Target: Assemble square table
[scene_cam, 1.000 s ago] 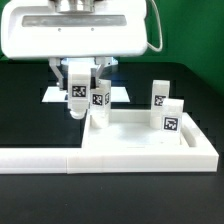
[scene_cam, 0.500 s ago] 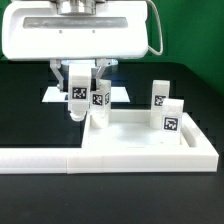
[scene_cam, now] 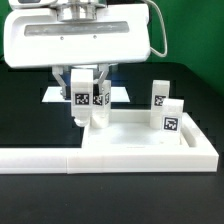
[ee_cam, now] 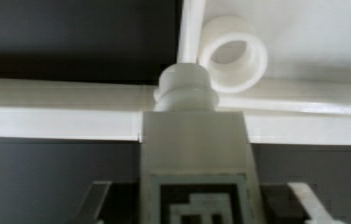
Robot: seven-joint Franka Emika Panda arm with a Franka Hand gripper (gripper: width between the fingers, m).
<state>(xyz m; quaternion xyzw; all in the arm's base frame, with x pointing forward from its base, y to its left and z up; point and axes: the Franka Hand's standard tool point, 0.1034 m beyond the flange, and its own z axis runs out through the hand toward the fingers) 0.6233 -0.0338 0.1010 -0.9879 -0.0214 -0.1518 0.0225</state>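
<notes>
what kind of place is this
Likely a robotics lab test bench: a black table with a white barrier, tagged furniture parts such as a leg, and a robot claw gripping another.

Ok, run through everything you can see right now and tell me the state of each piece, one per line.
gripper: shut on a leg, holding it upright.
held leg: upright, peg end down at the tabletop's corner hole, not seen seated.
tabletop: flat on the table, tray side up.
corner hole: open, nothing in it.
three other legs: standing, one just right of the held leg and two on the exterior view's right.
marker board: flat behind the gripper.
</notes>
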